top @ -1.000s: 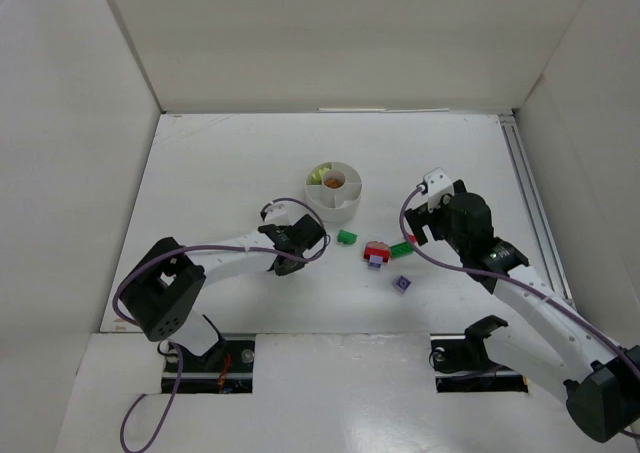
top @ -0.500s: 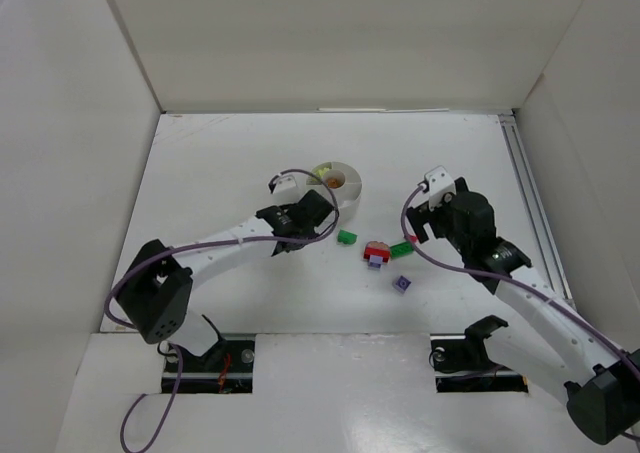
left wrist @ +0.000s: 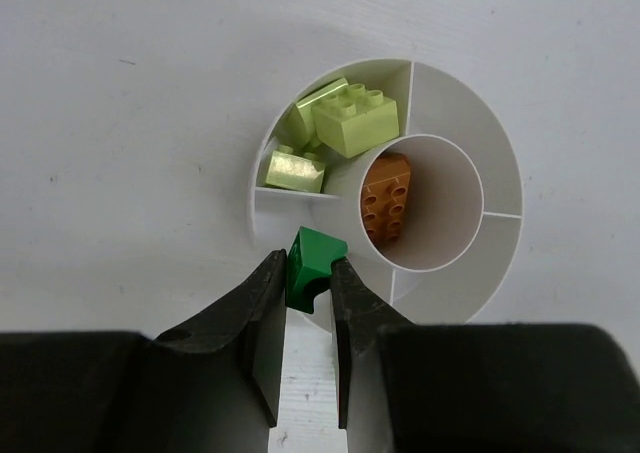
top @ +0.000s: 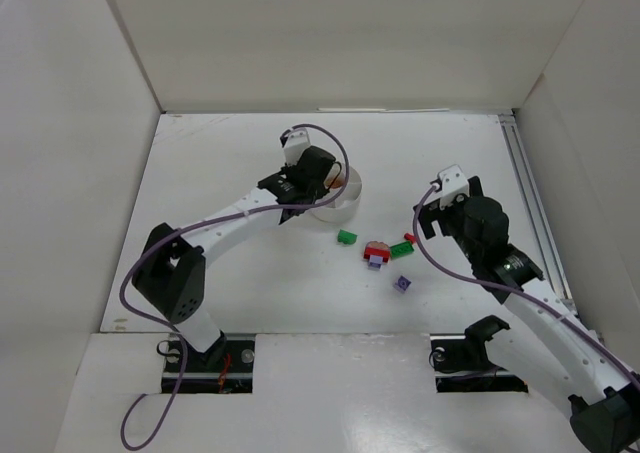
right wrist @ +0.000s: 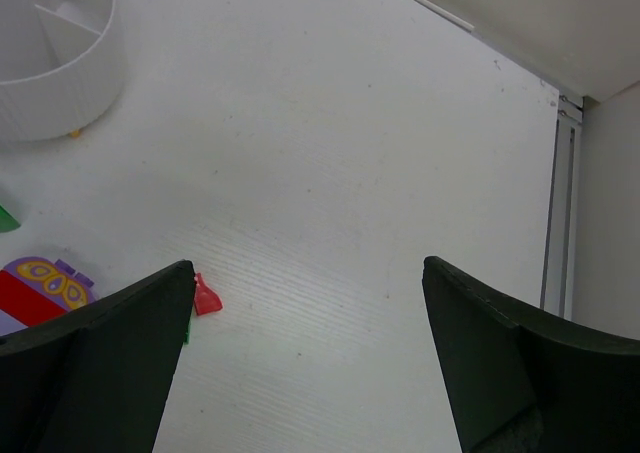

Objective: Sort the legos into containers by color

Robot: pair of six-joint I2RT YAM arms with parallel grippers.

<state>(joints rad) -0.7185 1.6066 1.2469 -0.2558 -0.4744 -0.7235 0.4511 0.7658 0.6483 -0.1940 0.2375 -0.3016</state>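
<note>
My left gripper (left wrist: 308,273) is shut on a dark green lego (left wrist: 314,263) and holds it over the near-left rim of the white dish (left wrist: 500,188). One wedge holds lime green legos (left wrist: 350,118). The centre well holds an orange-brown lego (left wrist: 386,198). In the top view the left gripper (top: 318,188) covers only the left part of the dish (top: 347,205). On the table lie a dark green lego (top: 347,237), a red and purple cluster (top: 377,253), a green lego (top: 401,248) and a purple lego (top: 402,284). My right gripper (top: 424,223) is open and empty beside them.
In the right wrist view the right gripper (right wrist: 308,265) hangs over bare table, with a small red piece (right wrist: 206,297) by its left finger and the dish (right wrist: 60,83) far left. A metal rail (top: 530,203) runs along the table's right edge. White walls enclose the table.
My left arm has swung from the table in front of the dish up over the dish, carrying the dark green lego. My right arm has drawn back slightly to the right.
</note>
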